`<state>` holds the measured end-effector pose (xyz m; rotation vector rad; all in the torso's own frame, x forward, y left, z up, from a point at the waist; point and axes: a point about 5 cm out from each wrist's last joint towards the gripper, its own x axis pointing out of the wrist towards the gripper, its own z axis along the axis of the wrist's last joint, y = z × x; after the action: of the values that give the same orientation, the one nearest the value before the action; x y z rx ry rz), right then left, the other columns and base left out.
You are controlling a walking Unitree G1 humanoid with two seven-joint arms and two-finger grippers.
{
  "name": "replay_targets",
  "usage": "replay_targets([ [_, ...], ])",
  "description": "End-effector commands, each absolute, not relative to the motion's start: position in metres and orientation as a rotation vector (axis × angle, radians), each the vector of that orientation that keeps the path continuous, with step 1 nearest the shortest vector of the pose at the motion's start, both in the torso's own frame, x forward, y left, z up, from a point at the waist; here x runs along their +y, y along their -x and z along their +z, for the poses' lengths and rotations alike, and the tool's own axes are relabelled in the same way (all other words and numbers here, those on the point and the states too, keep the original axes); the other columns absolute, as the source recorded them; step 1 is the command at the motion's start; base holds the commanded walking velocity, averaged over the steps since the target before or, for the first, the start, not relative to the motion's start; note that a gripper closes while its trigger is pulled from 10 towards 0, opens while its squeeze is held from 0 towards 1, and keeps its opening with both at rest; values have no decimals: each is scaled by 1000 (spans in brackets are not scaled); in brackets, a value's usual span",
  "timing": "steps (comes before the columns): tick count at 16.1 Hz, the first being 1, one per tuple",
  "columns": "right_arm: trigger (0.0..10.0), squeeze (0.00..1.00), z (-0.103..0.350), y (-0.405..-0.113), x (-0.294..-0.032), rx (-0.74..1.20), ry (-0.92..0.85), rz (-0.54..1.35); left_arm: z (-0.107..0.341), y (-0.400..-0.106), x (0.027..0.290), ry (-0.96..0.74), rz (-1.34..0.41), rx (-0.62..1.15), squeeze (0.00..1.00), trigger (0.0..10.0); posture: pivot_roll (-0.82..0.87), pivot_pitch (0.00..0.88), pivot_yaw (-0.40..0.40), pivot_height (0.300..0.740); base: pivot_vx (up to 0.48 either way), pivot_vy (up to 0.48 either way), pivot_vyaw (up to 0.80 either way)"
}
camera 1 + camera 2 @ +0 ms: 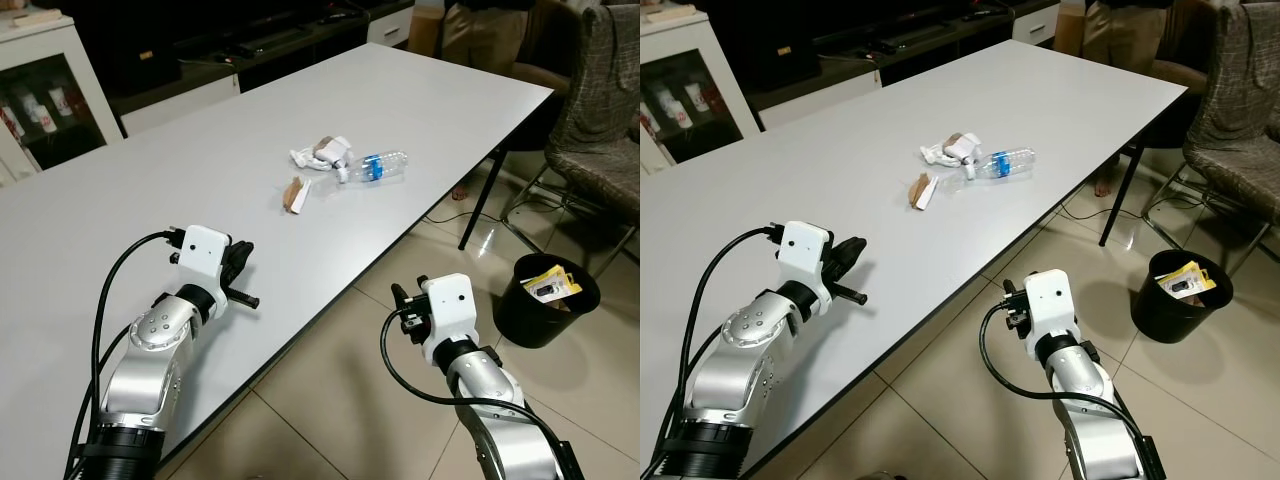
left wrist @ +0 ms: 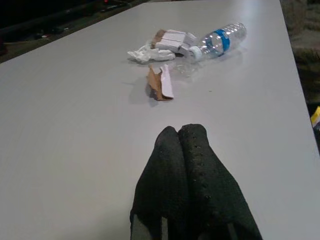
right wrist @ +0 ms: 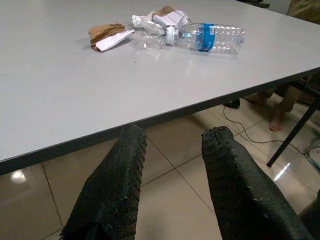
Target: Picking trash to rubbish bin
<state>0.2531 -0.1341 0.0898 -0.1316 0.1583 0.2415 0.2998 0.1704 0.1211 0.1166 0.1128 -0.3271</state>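
Nearest, the left gripper (image 1: 240, 262) rests low over the near part of the white bench (image 1: 150, 200), its jaws clenched with the two black fingers (image 2: 185, 165) pressed together and grasping nothing; the right gripper (image 1: 402, 300) hangs off the right edge of the bench, above the tiled floor (image 1: 330, 400), and its jaws are released, the two fingers (image 3: 125, 170) standing apart with the bench edge seen past them.

Further on, near the middle of the bench, the trash lies in a small group; the closest piece is a folded brown and white cardboard scrap (image 1: 296, 193), well apart from both grippers; just beyond it, a little to the right, a clear plastic bottle (image 1: 375, 165) with a blue label lies on its side, its white cap towards the left; touching the cap end there is a crumpled white wrapper (image 1: 325, 153) with a brown piece behind it.

On the floor to the right of the bench stands a black rubbish bin (image 1: 545, 300), with some yellow and white packaging already inside; beyond the bin a chair (image 1: 600, 110) with a grey patterned cover stands on thin metal legs.

At the far end of the bench a person (image 1: 490, 35) in beige trousers stands; to the far left there is a white cabinet (image 1: 50, 90) with glass doors.
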Motion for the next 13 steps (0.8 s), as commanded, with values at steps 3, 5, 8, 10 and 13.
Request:
replay_targets([
  [3, 10000, 0, 100, -259, -136, 133, 137, 265, 122, -300, 171, -91, -286, 104, 0, 10000, -35, 0, -5, 740, 0, 0, 0],
  [5, 10000, 0, 100, -261, -138, 140, 131, 263, 121, -299, 170, -81, -282, 104, 0, 10000, -33, 0, -9, 740, 127, 0, 0],
  [8, 10000, 0, 99, -261, -140, 148, 124, 256, 121, -299, 169, -75, -277, 101, 0, 10000, -31, 0, -10, 740, 270, 0, -167],
  [10, 10000, 0, 98, -261, -140, 149, 155, 272, 124, -303, 171, -95, -258, 86, 0, 10000, -34, 0, -5, 740, 298, 0, -209],
  [13, 10000, 0, 99, -262, -139, 144, 150, 269, 125, -305, 173, -98, -251, 85, 0, 10000, -37, 0, -2, 740, 317, 0, 0],
])
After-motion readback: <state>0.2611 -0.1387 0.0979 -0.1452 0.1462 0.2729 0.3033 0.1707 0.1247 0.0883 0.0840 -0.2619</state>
